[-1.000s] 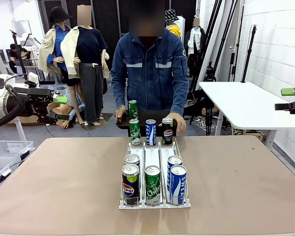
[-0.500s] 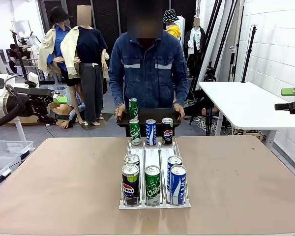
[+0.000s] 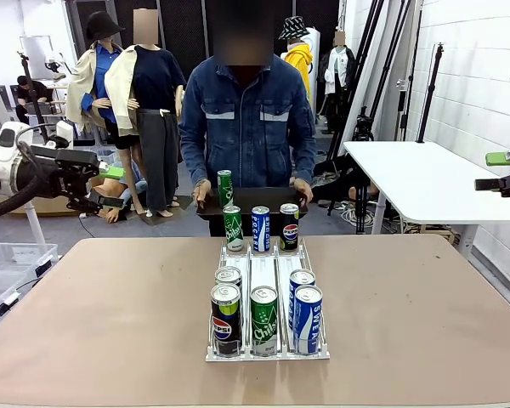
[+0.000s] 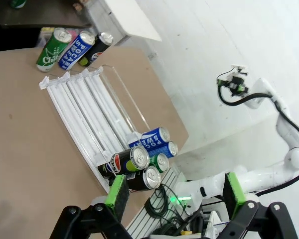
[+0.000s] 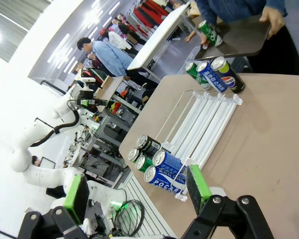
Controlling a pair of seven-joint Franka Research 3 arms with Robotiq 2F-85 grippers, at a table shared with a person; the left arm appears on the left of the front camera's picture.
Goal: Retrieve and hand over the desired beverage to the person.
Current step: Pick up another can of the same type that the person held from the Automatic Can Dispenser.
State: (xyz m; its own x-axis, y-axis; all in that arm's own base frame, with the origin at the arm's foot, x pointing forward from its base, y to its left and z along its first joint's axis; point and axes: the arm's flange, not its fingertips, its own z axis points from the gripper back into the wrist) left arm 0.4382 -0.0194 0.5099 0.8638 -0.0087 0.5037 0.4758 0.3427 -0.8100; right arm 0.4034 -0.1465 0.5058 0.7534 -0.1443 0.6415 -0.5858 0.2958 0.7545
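The person [image 3: 246, 127] stands at the table's far side, both hands on a dark tray [image 3: 263, 198] that carries one upright green can [image 3: 226, 185]. A clear rack [image 3: 263, 270] lies mid-table. A green can [image 3: 233, 228], a blue can [image 3: 261, 228] and a black Pepsi can [image 3: 289, 225] stand at its far end; several cans [image 3: 263, 316] crowd its near end. My left gripper [image 3: 112, 187] hovers open off the table's left side, its pads [image 4: 117, 189] wide apart. My right gripper [image 3: 495, 170] hangs open far right, pads [image 5: 197, 181] spread.
The brown table [image 3: 110, 314] has bare room on both sides of the rack. A white side table [image 3: 425, 183] stands behind on the right, below my right gripper. A clear plastic bin [image 3: 8, 259] sits on the floor at the left.
The person has drawn the hand back from the Pepsi can at the rack's far end, straightened up, and now holds the tray with both hands. My left gripper shifted slightly.
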